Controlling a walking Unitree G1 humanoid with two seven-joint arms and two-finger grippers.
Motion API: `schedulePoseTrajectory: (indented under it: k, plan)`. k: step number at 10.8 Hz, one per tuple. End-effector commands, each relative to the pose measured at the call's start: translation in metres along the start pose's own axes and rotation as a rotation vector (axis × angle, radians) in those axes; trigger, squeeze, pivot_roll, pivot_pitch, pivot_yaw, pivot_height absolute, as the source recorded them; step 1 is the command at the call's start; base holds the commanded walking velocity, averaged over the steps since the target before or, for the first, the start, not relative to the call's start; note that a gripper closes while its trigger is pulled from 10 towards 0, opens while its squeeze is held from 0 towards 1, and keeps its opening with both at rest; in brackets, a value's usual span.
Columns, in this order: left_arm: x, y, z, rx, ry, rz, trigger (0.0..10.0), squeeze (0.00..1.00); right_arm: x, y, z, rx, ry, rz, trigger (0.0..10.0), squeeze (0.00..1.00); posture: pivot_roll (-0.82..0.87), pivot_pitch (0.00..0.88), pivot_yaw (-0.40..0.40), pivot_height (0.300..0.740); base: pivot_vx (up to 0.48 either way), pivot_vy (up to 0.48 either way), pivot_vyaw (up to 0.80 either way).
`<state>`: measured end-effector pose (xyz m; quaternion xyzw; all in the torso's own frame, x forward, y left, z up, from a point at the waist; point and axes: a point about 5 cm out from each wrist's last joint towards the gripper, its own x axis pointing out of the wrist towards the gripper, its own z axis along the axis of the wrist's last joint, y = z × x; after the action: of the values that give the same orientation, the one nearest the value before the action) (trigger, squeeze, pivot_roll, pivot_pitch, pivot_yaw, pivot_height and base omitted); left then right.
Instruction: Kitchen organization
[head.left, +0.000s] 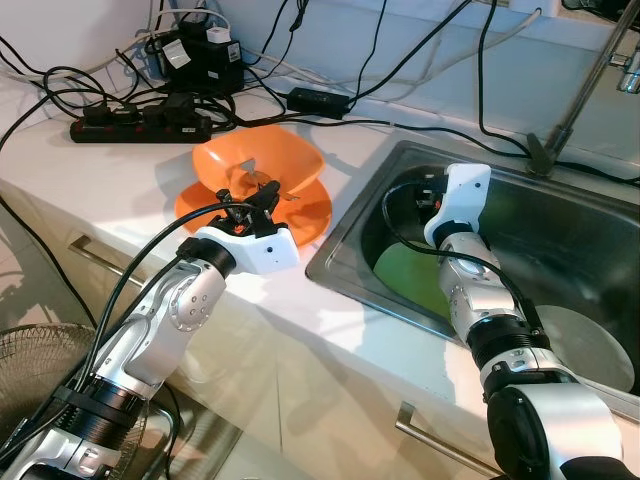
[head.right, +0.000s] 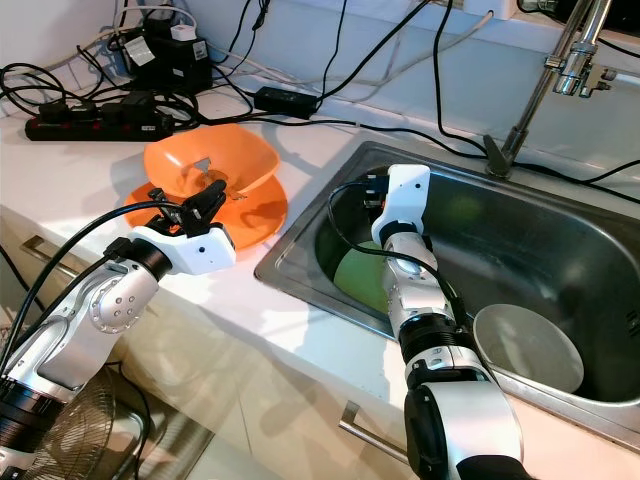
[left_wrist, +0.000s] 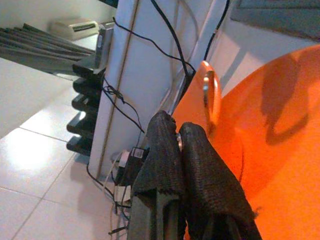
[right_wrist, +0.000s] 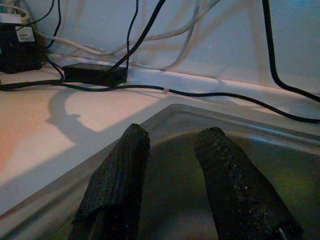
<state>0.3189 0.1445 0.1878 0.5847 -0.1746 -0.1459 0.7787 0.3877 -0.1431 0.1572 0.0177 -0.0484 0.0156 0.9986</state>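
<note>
Left gripper (left_wrist: 180, 145), fingers pressed together w/ nothing between, hovers over glossy orange plastic bowls (head.left: 258, 165) stacked on the white countertop (head.left: 100, 170) nr the sink's left edge. Right gripper (right_wrist: 172, 160), fingers apart, hangs inside the steel sink (head.right: 560, 250) above a green plate (head.right: 360, 275); white round plate (head.right: 525, 345) at sink's front.

Bright sunlit counter (head.left: 120, 190), hard shadows; dim sink (head.left: 560, 230); wrist views soft
</note>
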Motion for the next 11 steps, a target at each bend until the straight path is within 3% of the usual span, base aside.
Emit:
schedulePoseTrajectory:
  k: [1,3,5,6,7,8,11]
  plan:
    - [0.000,0.010,0.001,0.030,-0.002,0.027,0.0,0.00,0.001,-0.002,0.002,0.002,-0.001,-0.003,10.0,0.00,0.27,0.000,-0.059,0.740,0.000,0.000,0.00]
    - [0.005,0.027,0.008,0.087,-0.033,0.082,0.0,0.00,0.001,-0.001,0.002,0.003,-0.001,-0.002,10.0,0.00,0.27,0.001,-0.061,0.740,0.000,0.000,0.00]
    - [0.013,0.055,0.035,0.074,-0.160,0.220,0.0,0.00,0.002,-0.001,0.003,-0.004,-0.001,-0.004,10.0,0.00,0.27,0.000,-0.062,0.740,0.000,0.000,0.00]
    - [0.017,0.063,0.047,0.010,-0.208,0.259,4.6,0.00,0.002,-0.003,0.004,-0.009,-0.006,-0.010,10.0,0.00,0.27,0.000,-0.059,0.740,0.000,0.000,0.00]
    - [0.022,0.064,0.057,-0.091,-0.249,0.261,10.0,0.00,0.004,-0.008,0.009,-0.010,-0.026,-0.024,10.0,0.03,0.26,0.000,-0.057,0.740,0.000,0.000,0.00]
    - [0.027,0.066,0.065,-0.230,-0.281,0.270,10.0,0.00,0.005,-0.013,0.016,-0.043,-0.059,-0.031,10.0,1.00,0.26,0.000,-0.056,0.740,0.000,0.000,0.00]
    - [0.037,0.073,0.089,-0.621,-0.393,0.249,10.0,0.00,0.007,-0.027,0.045,-0.206,-0.217,-0.020,10.0,1.00,0.24,0.000,-0.045,0.740,0.000,0.000,0.00]
